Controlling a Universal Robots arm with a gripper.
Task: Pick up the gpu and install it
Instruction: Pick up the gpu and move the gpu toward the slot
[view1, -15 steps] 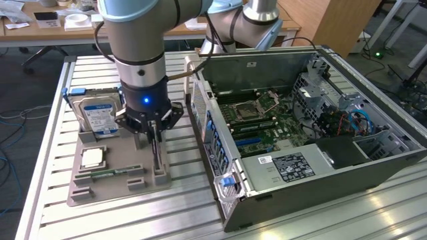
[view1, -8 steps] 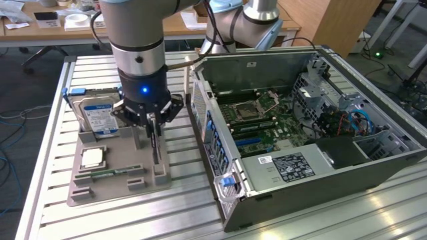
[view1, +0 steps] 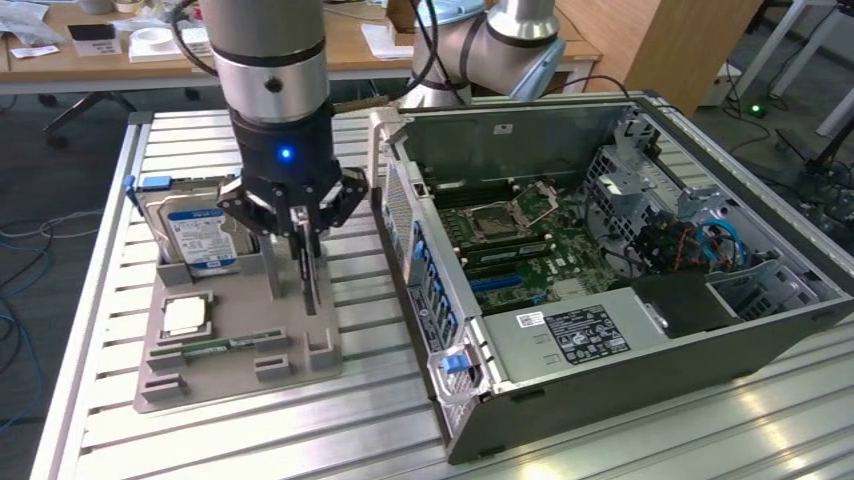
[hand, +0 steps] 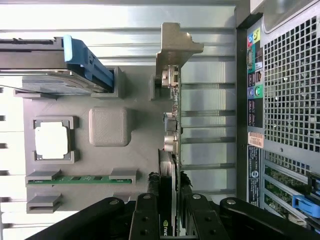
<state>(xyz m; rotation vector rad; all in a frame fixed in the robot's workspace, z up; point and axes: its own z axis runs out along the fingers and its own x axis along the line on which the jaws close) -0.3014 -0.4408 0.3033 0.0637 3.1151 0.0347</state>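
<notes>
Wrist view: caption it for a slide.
Tool gripping the gpu on edge at the grey tray, beside the computer case.

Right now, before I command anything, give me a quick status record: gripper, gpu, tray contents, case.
gripper: closed on the gpu, over the grey tray
gpu: standing on edge at the tray
tray contents: hard drive upright; cpu lying flat; memory stick standing on edge
computer case: open, on the exterior view's right of the tray, motherboard exposed

The gpu (hand: 172, 165) bears a partial NVIDIA logo (hand: 165, 229); nothing else is legible.
</notes>
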